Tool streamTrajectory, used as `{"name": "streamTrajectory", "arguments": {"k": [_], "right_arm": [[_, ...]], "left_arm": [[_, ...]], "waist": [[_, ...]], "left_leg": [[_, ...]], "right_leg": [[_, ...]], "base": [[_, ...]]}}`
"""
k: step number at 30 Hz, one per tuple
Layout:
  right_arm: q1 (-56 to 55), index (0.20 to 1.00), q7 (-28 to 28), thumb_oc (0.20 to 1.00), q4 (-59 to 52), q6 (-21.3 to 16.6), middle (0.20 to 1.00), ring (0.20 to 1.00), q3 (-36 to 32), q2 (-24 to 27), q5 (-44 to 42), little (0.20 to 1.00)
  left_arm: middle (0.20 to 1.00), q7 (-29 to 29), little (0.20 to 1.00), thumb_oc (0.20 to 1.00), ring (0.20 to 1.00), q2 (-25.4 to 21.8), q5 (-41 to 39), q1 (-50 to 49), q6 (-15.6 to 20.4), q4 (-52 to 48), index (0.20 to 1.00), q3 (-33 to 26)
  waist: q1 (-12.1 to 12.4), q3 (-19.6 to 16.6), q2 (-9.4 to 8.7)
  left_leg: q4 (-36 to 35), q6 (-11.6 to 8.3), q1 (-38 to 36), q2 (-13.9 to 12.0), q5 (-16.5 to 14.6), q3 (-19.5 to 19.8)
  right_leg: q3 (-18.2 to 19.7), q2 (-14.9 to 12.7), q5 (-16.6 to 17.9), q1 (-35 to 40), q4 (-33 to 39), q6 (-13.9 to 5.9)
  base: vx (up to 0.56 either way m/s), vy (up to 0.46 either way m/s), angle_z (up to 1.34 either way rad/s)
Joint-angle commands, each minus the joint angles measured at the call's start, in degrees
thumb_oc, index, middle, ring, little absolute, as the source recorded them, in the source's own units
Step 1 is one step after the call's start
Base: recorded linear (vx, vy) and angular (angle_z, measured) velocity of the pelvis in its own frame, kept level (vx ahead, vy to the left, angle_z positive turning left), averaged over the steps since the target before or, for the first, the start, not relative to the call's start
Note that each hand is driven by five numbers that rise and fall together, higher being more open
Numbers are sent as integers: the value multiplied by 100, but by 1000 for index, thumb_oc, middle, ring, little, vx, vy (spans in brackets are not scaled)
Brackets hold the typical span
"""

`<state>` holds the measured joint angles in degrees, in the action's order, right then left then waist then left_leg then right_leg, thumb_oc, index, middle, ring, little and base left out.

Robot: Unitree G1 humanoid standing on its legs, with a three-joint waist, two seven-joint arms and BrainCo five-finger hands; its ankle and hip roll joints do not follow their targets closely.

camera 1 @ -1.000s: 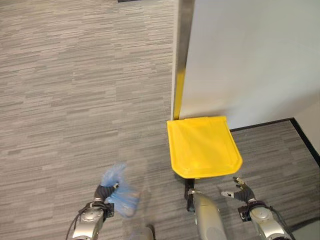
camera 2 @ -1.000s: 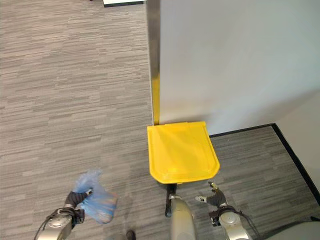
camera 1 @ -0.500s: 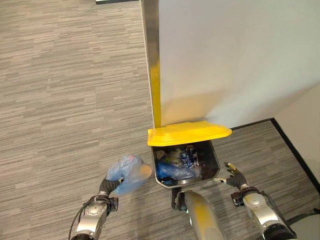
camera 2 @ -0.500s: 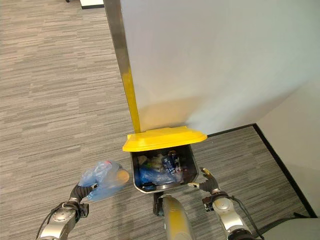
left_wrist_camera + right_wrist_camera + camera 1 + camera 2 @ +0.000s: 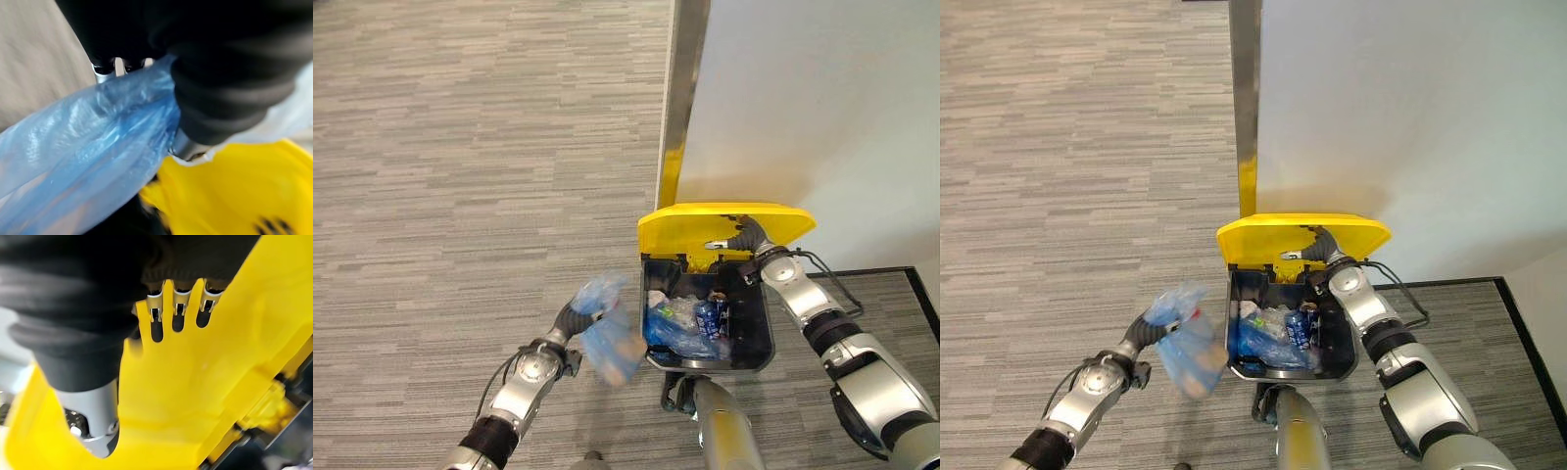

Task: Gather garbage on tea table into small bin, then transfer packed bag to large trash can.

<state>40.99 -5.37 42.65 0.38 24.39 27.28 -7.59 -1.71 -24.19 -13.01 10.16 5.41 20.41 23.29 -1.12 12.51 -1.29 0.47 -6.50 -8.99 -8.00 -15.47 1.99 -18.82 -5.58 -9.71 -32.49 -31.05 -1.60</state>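
Bag [image 5: 607, 328] hangs clamped in your left hand [image 5: 570, 318] just beside the bin [image 5: 756, 351], whose lid [image 5: 724, 223] your flat-fingered right hand [image 5: 741, 238] props; let it slip and it shuts.

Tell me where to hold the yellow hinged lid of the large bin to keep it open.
Hold the yellow plastic lid at its raised front edge, from the bin's right, where the right hand is. It hinges at the back, leaving the dark bin mouth clear for the blue plastic bag.
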Motion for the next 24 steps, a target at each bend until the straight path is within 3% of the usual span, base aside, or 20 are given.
{"name": "streamTrajectory", "arguments": {"k": [1,11,18,21,24], "right_arm": [[715,1000,-314,1000,33,-338,1000,1000,-5,125,-236,1000],[1801,1000,-483,1000,460,-425,1000,1000,356,349,-486,1000],[2040,1000,-463,1000,403,-340,1000,1000,531,460,-494,1000],[2252,1000,-523,1000,287,-301,1000,1000,689,482,-541,1000],[2487,1000,-648,1000,-135,-358,1000,1000,832,532,-571,1000]], "left_arm": [[200,155,200,200,200,-115,-427,355,546,-576,200,114],[200,-53,200,200,200,383,-475,2046,670,-887,200,957],[200,-266,200,200,200,480,-150,2309,523,38,200,1042],[200,-336,200,200,200,622,260,2714,323,1186,200,1346],[200,-399,200,200,200,724,383,3068,253,1690,200,1488]], "waist": [[1,21,-135],[-306,19,-81],[-484,89,-26],[-669,318,-17],[-808,538,-3]], "left_leg": [[43,547,-682,545,-684,88],[-105,567,-756,618,-721,16],[-67,553,-703,629,-731,-35],[118,533,-419,668,-714,-67],[304,508,-135,712,-719,-99]], "right_leg": [[497,-565,2003,-99,1942,-906],[520,-553,2061,-210,1961,-970],[575,-559,2060,-366,1891,-950],[754,-535,2036,-646,1784,-938],[889,-512,2002,-904,1699,-926]], "base": [[-36,-5,0],[-7,11,-3],[10,14,-8],[-43,6,-6],[-65,-8,-11]]}}
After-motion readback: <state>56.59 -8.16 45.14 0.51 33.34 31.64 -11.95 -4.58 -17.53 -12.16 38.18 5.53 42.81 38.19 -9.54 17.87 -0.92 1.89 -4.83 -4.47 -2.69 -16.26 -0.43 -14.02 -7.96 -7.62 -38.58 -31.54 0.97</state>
